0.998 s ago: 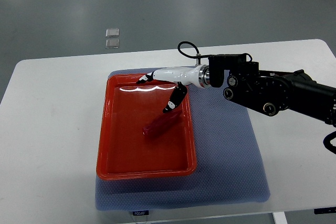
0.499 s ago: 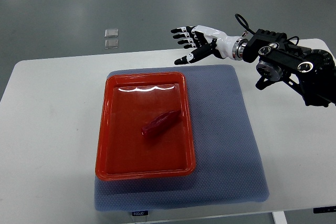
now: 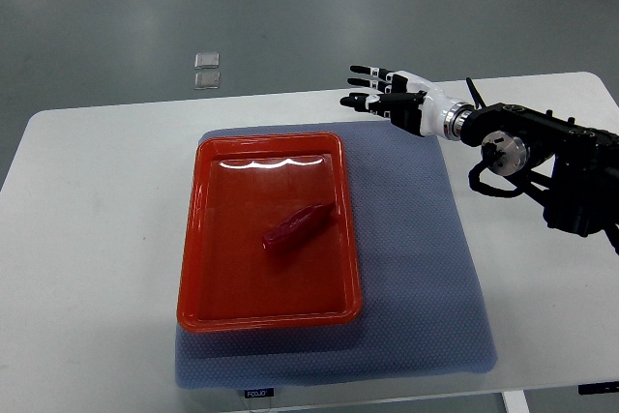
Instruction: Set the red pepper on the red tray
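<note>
Pepper rests in the tray, right hand clear of it

Right robot hand [image 3: 387, 102] hovers over the far edge of the tabletop [image 3: 87, 239], its fingers [image 3: 364, 85] spread flat and holding nothing; its arm reaches in from the right edge of the view. No left arm shows.

Working from the left: the bare white tabletop, then the red tray [image 3: 193, 268], which sits on the left half of a grey-blue mat [image 3: 426, 278] laid across the middle of the tabletop. The red pepper [image 3: 298, 227] lies inside the tray, a little right of the tray's centre, its far-right end reaching the right wall. Its long axis runs on a diagonal, one end low toward the near left, the other rising toward the far right. To the right of the tray the mat is bare, and beyond its far right corner hangs the robot hand.

From the robot hand the pepper lies toward the near left, well apart, with the tray's far right corner between them. The pepper's far-right end is the one pointing roughly toward the robot hand, and this is the only hand in view.

Judging by how things lie, the placing looks done: the pepper is on the tray and nothing grips it. What remains, if anything, is drawing the arm back.
</note>
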`<state>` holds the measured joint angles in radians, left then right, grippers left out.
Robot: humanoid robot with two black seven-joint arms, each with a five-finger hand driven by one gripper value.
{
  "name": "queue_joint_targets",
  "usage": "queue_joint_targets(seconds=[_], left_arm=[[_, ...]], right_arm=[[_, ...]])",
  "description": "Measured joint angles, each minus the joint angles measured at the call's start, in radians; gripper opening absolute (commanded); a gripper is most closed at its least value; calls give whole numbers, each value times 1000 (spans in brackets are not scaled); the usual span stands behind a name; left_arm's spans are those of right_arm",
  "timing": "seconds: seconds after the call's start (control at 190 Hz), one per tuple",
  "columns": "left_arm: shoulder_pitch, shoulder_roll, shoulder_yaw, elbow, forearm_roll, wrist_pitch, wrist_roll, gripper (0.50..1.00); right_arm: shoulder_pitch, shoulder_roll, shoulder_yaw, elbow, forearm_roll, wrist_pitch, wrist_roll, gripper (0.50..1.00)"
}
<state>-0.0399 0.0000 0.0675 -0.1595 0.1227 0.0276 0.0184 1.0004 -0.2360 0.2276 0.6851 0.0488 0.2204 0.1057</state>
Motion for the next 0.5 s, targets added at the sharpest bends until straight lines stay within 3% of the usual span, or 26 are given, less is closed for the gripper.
queue_joint_targets(seconds=[0.184, 0.499], left_arm=[[0, 0, 0, 0, 0, 0, 0, 1000], [0, 0, 0, 0, 0, 0, 0, 1000]], right_arm=[[-18, 7, 1, -28, 149, 66, 0, 911], [-39, 9, 2, -66, 285, 64, 11, 913]])
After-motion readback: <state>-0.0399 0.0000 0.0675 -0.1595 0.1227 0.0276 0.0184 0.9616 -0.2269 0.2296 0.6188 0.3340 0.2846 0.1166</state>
